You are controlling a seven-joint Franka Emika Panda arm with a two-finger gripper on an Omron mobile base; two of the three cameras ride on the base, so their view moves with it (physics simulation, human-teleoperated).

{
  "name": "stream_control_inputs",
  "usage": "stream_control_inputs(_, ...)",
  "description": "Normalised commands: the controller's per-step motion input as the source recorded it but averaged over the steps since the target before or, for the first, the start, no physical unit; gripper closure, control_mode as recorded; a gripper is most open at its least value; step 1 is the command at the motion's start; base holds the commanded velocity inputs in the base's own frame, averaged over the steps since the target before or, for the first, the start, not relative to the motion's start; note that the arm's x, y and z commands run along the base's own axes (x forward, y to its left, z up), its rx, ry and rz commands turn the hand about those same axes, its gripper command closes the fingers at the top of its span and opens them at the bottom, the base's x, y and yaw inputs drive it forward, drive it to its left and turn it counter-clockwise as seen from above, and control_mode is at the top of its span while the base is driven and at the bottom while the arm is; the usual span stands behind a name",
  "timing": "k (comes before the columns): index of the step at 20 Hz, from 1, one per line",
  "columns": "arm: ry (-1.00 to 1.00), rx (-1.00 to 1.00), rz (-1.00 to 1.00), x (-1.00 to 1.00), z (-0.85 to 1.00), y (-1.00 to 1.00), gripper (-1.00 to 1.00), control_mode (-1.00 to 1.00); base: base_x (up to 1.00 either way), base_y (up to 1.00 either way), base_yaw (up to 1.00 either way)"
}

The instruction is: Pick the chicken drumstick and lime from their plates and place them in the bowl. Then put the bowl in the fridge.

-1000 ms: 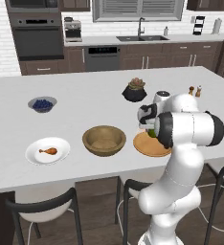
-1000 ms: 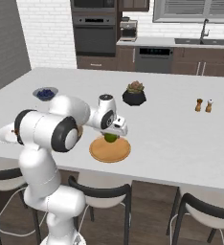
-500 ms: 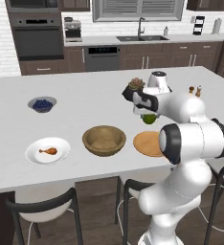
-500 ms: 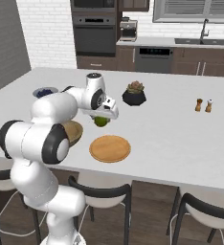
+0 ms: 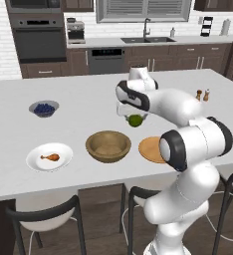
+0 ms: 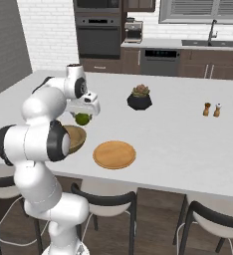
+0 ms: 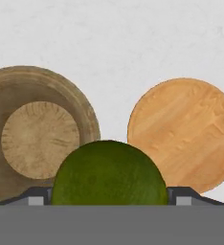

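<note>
The claw (image 5: 134,115) was clamped on the lime (image 5: 134,120), held above the tabletop (image 5: 78,99) just beyond the bowl (image 5: 108,146). The bowl lay down and to the drumstick side of the lime; its hollow was empty.

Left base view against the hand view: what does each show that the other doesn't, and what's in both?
Left base alone: the drumstick on the white plate, the blueberry bowl, and the arm carrying the lime above the counter. Hand view alone: the bowl's bare inside from straight above, and a fingertip against each side of the lime. Both: lime, bowl, wooden plate.
</note>
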Motion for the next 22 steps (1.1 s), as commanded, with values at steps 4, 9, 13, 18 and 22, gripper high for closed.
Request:
stream_control_inputs(4,0.12,0.00,0.01,-0.40,-0.40,0.95,1.00,-1.00,0.00,0.00,0.00)
stream_control_inputs(9,0.00,0.02,0.04,-0.41,-0.66,0.58,1.00,-1.00,0.00,0.00,0.00)
stream_control_inputs(13,-0.06,0.07,0.03,0.02,-0.38,0.13,1.00,-1.00,0.00,0.00,0.00)
stream_control_inputs(18,-0.13,0.01,0.01,0.21,-0.57,0.07,1.00,-1.00,0.00,0.00,0.00)
stream_control_inputs(22,-0.10,0.00,0.00,0.28,-0.38,0.10,1.00,-1.00,0.00,0.00,0.00)
